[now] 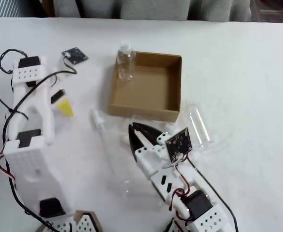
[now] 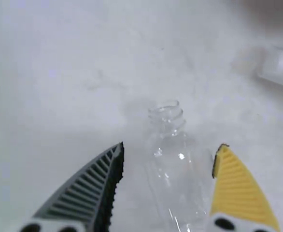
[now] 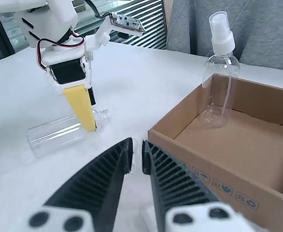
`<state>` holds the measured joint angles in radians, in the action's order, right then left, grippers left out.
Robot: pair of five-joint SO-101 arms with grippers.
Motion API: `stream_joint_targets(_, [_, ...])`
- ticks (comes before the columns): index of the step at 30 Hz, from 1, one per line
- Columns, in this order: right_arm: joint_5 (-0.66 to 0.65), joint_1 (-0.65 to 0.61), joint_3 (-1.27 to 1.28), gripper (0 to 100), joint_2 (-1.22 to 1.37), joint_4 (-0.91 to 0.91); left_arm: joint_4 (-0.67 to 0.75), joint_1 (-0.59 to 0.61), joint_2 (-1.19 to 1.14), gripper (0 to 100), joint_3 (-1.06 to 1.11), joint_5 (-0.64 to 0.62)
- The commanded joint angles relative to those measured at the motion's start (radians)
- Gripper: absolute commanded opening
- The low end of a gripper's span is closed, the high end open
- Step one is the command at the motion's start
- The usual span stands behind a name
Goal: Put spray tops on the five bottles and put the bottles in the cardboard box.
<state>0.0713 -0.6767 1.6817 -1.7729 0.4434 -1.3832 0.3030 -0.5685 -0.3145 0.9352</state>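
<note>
So far, one capped spray bottle (image 3: 219, 72) stands in the cardboard box (image 3: 214, 169). The left gripper (image 2: 172, 145), jaws apart, straddles an uncapped bottle (image 2: 173, 164) lying on the table (image 2: 59, 72). The right gripper (image 3: 136, 141) is nearly closed and empty. Most of the work remains.

In the cardboard box (image 1: 173, 112) 1 capped bottle (image 1: 125, 62) stands at the far left corner, while on the table (image 1: 247, 72) an uncapped bottle (image 3: 49, 137) lies left of the box, a spray top (image 1: 97, 119) lies just off its near left corner, and a third bottle (image 1: 200, 126) lies by its near right corner.
</note>
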Motion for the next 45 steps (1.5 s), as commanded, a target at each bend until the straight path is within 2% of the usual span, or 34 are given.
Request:
stream_joint_targets(1, [-0.02,0.007,0.009,1.6,0.007,0.012,0.015,0.012,-0.033,29,-0.008,-0.014])
stream_joint_targets(11, [-0.02,0.007,0.009,1.6,0.007,0.012,0.023,0.012,-0.11,28,-0.014,-0.015])
stream_joint_targets(13, [-0.02,0.007,0.009,1.6,0.007,0.012,0.021,0.012,-0.108,20,-0.014,-0.032])
stream_joint_targets(16, [-0.02,0.005,0.009,1.6,0.007,0.012,0.023,0.007,-0.107,3,-0.017,-0.072])
stream_joint_targets(17, [-0.02,0.005,0.009,1.6,0.007,0.012,0.017,0.005,-0.105,1,-0.017,-0.08])
stream_joint_targets(19, [-0.02,0.005,0.009,1.6,0.007,0.012,0.002,0.005,-0.088,5,-0.018,-0.118])
stream_joint_targets(25, [-0.02,0.005,0.009,1.6,0.007,0.012,-0.04,-0.022,0.068,2,-0.015,-0.361])
stream_joint_targets(31, [-0.02,0.005,0.009,1.6,0.008,0.013,-0.152,-0.142,0.225,2,-0.006,-0.664])
stream_joint_targets(34, [-0.021,0.005,0.009,1.6,0.001,0.033,-0.167,-0.165,0.255,2,0.012,-0.81])
stream_joint_targets(38, [-0.021,0.005,0.009,1.6,0.001,0.039,-0.068,-0.156,0.292,2,0.144,-0.901])
stream_joint_targets(45, [-0.023,-0.022,0.009,1.6,0.004,0.041,0.279,-0.113,0.53,2,0.575,-0.999])
